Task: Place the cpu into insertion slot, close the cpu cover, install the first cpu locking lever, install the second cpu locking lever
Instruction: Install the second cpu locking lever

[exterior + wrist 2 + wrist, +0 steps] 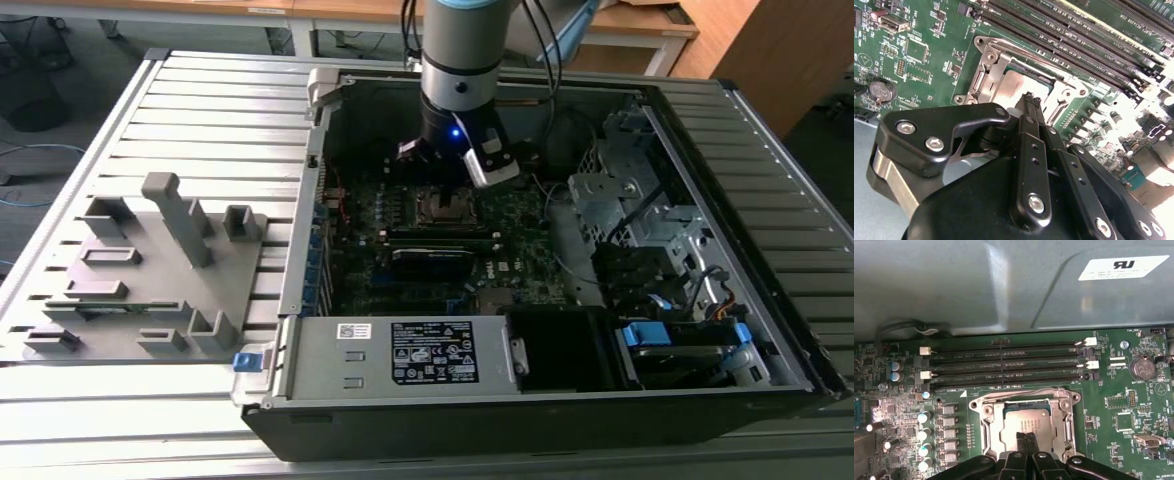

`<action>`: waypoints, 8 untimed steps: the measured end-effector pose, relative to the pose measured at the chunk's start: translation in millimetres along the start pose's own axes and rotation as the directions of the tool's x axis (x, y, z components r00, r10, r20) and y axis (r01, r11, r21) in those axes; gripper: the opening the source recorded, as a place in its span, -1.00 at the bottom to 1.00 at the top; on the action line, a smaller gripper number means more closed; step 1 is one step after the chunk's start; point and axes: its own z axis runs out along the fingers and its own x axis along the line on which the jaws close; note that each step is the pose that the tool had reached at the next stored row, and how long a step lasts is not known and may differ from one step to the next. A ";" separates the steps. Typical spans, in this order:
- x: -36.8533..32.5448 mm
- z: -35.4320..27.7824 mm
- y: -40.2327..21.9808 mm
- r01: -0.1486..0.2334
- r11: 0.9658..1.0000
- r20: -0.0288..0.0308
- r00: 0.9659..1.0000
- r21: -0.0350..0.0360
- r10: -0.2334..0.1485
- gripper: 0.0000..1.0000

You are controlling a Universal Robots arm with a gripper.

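pincer [1025, 440]: fingers pressed together, tips resting on or just above the cpu; nothing seen between them, so clenched on nothing. in the second wrist view the pincer [1030, 100] tips sit at the near edge of the chip.

cpu [1026, 422]: dull grey square, lying flat inside the insertion slot [1024, 402]; seated, by the look of it. also seen in the second wrist view, cpu [1021, 85].

cpu cover [1061, 420]: silver frame around the chip; whether it is fully down or only resting cannot be told. the cover's frame [985, 70] runs along one side of the socket.

step in hand, as judged: pressing or checking the chip, or working the cover. to do it well, keep the tips square on the metal top, push straight down, avoid sliding toward the frame edge.

room: memory slots [1004, 365] just beyond the socket; capacitors [924, 435] just beside it; little sideways room. case wall [1004, 285] rises further off. approach from straight above is the open path.

far: computer case [747, 260] on the slatted desk [214, 110]; grey fixture tray [147, 270] toward the desk edge at the exterior view's left, well apart.
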 end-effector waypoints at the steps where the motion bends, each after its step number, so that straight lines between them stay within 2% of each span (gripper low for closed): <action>1: -0.6 0.1 0.2 0.000 1.000 0.000 1.000 0.003 0.000 -0.79; 3: -2.3 0.3 1.2 0.000 1.000 0.001 1.000 0.007 0.000 -0.79; 8: -2.7 -0.3 2.4 0.000 1.000 0.000 1.000 0.009 0.000 -0.79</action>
